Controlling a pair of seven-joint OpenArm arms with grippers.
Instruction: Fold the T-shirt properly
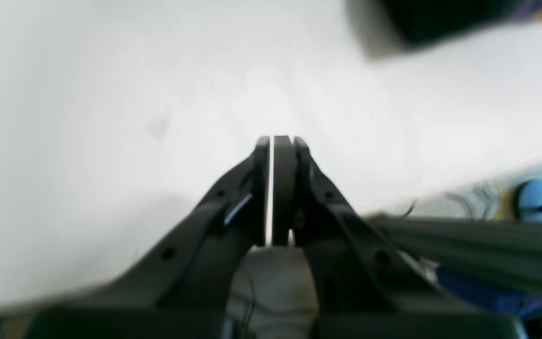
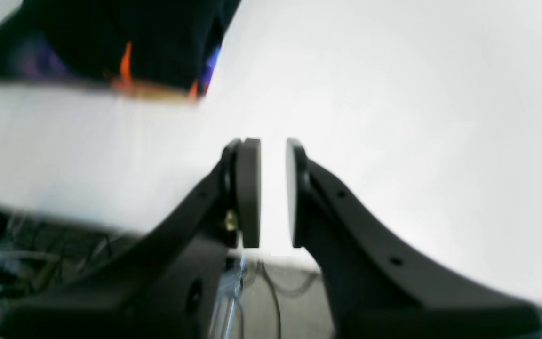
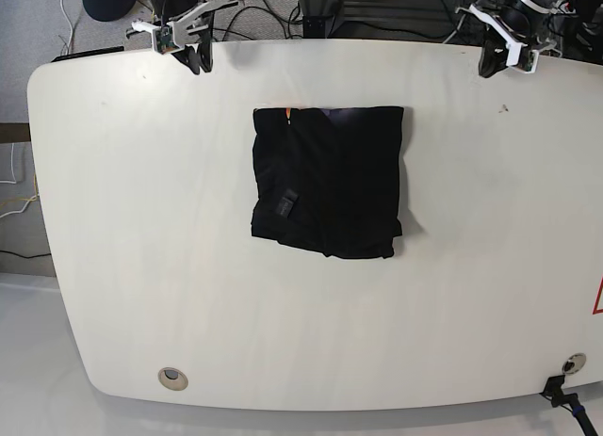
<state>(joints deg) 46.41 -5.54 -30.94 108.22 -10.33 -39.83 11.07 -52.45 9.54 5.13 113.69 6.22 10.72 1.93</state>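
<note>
The black T-shirt (image 3: 330, 182) lies folded into a rough square on the white table (image 3: 141, 266), a little behind its middle, with an orange bit at the top edge. My left gripper (image 3: 492, 67) hangs at the far right edge, shut with nothing in it (image 1: 278, 140); only a dark corner of the T-shirt (image 1: 440, 19) reaches its wrist view. At the far left edge my right gripper (image 3: 200, 61) is open, its pads a narrow gap apart and empty (image 2: 273, 141). The T-shirt (image 2: 111, 37) with orange and purple bits fills the top left there. Both grippers are well away from the cloth.
Cables (image 3: 377, 8) and stands crowd the floor behind the table's far edge. Two round holes (image 3: 171, 378) (image 3: 573, 363) sit near the front corners. A red mark (image 3: 597, 297) shows at the right edge.
</note>
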